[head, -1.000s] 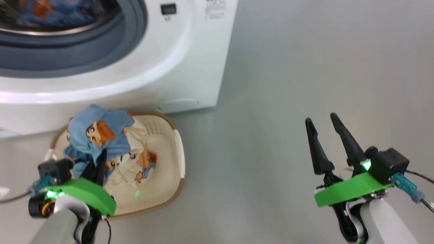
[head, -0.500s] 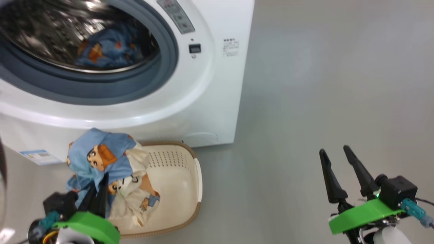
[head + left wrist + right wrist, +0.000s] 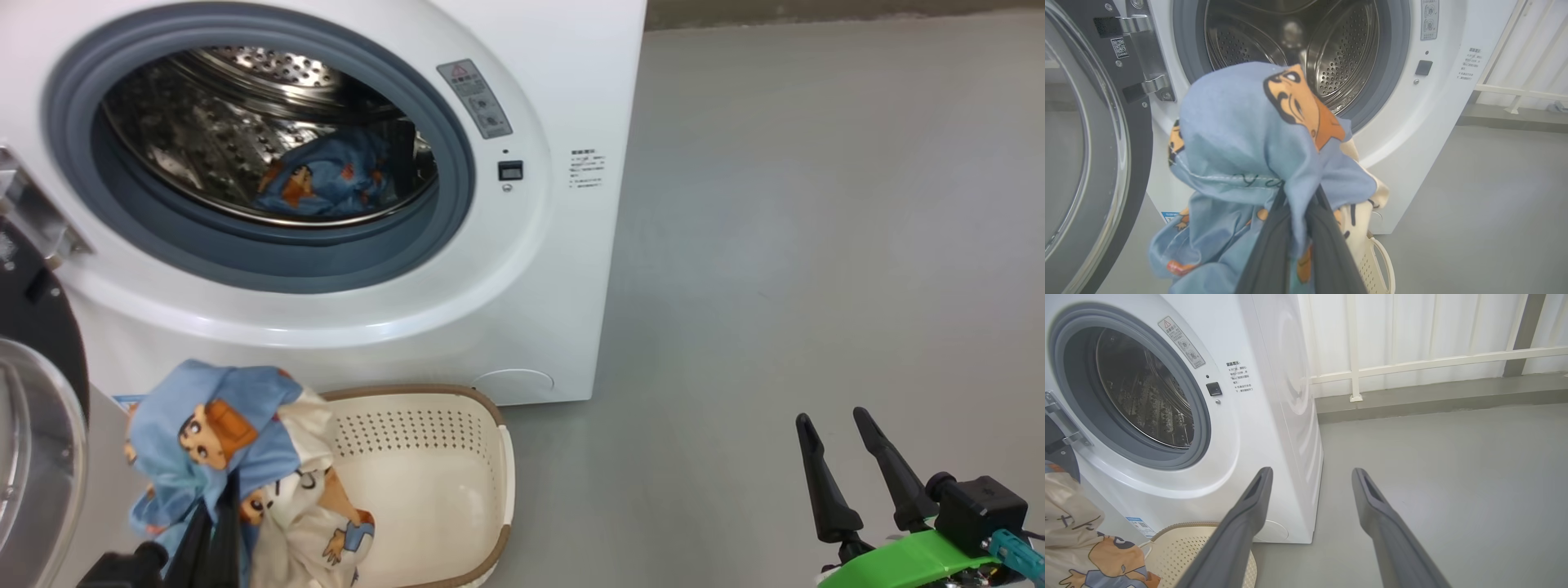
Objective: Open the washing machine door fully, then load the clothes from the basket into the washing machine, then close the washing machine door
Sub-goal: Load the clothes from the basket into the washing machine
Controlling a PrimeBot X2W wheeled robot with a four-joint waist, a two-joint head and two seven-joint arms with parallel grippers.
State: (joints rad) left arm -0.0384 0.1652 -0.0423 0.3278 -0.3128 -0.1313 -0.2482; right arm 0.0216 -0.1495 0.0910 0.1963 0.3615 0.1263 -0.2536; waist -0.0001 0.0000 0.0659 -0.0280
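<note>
Loading step: the left tool (image 3: 1299, 204) is clenched on the blue clothes (image 3: 1241, 134) above the basket (image 3: 424, 490), and the right tool (image 3: 833, 420) is released. Next they must go into the drum (image 3: 245, 139).

A grey floor (image 3: 816, 245) is seen (matte, evenly lit); a white rail (image 3: 1433, 361) is carried on a white post (image 3: 1352, 347) before a pale ribbed wall (image 3: 1404, 322); a grey kerb (image 3: 1433, 396) is set beneath.
</note>
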